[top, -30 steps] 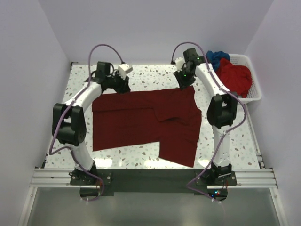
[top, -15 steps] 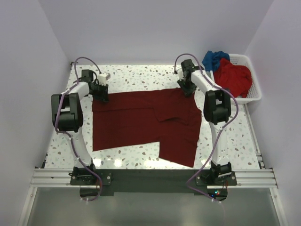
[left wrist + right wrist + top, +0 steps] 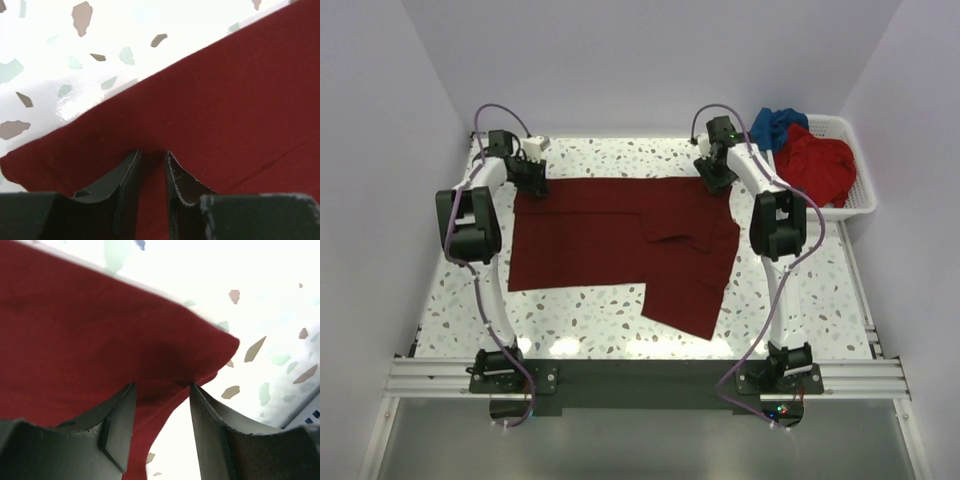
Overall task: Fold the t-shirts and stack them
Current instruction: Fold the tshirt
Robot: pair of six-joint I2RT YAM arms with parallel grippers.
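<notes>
1. The maroon shirt [image 3: 590,235] lies spread on the tabletop [image 3: 600,312], between the two arms. Its far edge runs almost straight from one pair of jaws to the other. On its right side the cloth looks doubled over, and a flap reaches toward the near edge.
2. The left jaws are slightly parted over the far left corner of this shirt. In the left wrist view they stand close together, with only a thin strip of cloth between them.
3. The right jaws are at the far right corner and stand wider apart. The cloth lies nearly flat on the tabletop between their tips, so I judge that they do not grasp it.
4. The red shirt [image 3: 818,165] and the blue shirt [image 3: 775,122] wait in the basket [image 3: 861,195] at the far right, so the task seems to be at its first shirt.
5. What could go wrong, in my judgement:
   - The right jaws are open near the corner and hold nothing. If the arms pull apart or lift quickly, the cloth may slip out there, and that side would drop in a heap.
   - If one arm moves ahead of the other, the far edge will turn askew and the fold will come out crooked.
   - Dragging the shirt over the tabletop may open or wrinkle the doubled part on the right, because nothing holds it down.
   - The right arm works just beside the basket; a wide swing could push it or catch the red shirt.
</notes>
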